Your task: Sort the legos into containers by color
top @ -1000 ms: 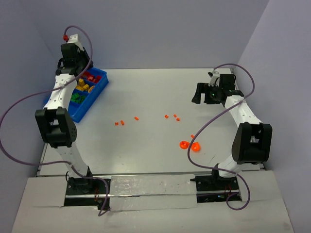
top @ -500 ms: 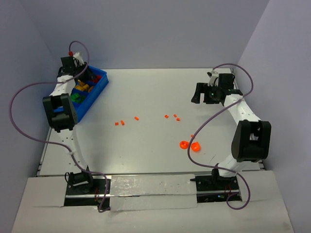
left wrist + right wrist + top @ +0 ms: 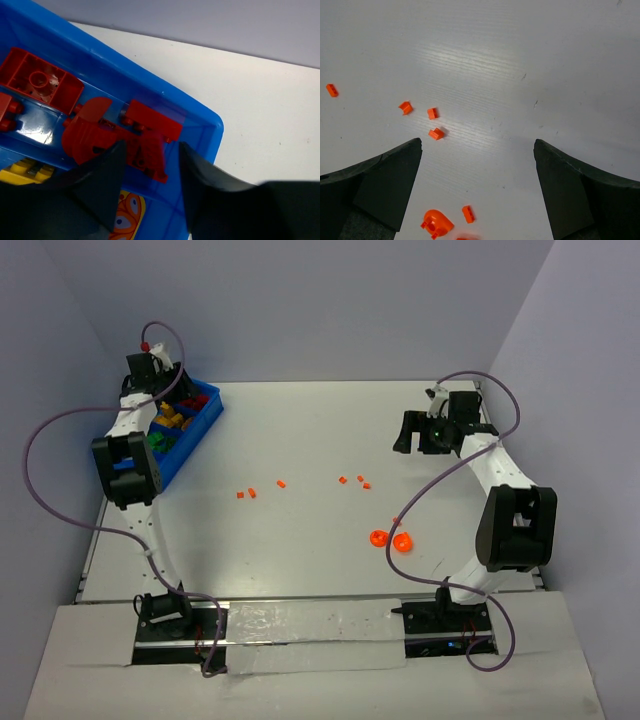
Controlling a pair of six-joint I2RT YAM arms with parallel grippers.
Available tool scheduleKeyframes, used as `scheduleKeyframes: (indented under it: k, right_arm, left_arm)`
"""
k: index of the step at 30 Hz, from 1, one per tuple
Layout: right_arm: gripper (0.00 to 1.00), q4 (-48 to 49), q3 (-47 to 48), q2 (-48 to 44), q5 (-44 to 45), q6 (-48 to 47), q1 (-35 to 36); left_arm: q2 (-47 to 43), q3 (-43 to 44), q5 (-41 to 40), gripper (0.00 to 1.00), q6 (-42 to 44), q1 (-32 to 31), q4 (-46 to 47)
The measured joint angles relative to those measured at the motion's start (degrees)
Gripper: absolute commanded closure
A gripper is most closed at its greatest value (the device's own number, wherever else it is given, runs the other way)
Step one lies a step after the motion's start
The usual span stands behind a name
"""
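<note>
At the far left, our left claw (image 3: 150, 150) hangs over the far end of the blue bin (image 3: 150, 82). Its fingers (image 3: 107, 185) stand apart, released, with nothing pinched between them. Directly under the gap a red brick (image 3: 150, 122) lies on the bin floor. Just left of the claw sits a red curved piece (image 3: 82, 135), and further left an upturned red block (image 3: 42, 80) shows its hollow underside. A yellow brick (image 3: 20, 170) peeks out beside the left finger, in the next compartment toward the claw's base. From above we also see green bricks (image 3: 155, 441) in a compartment nearer the arm's base.

Between the two claws, on the white table (image 3: 300, 430), two tiny orange bits (image 3: 246, 493) lie close together, and a single bit (image 3: 281, 483) lies a little to their right.

Our right claw (image 3: 477, 144) hovers above bare table, its fingers (image 3: 395, 175) spread wide and gripping nothing. Three small orange pieces (image 3: 432, 113) lie just ahead of its left finger and a lone orange bit (image 3: 332, 90) lies further left. Between the fingers and back toward the wrist rest an orange stub (image 3: 467, 213) and a translucent orange rounded piece (image 3: 437, 222).
</note>
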Motion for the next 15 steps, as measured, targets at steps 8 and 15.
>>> scheduleKeyframes:
  k: [8, 15]
  right_arm:
    - [0.03, -0.66, 0.22, 0.00, -0.37, -1.71, 0.43]
    - [0.10, -9.35, -0.30, -0.84, -4.80, -16.21, 0.94]
  left_arm:
    - [0.43, 1.26, -0.29, 0.34, 0.37, 0.00, -0.39]
    - [-4.86, -2.19, 2.03, 0.35, 3.49, -0.27, -3.12]
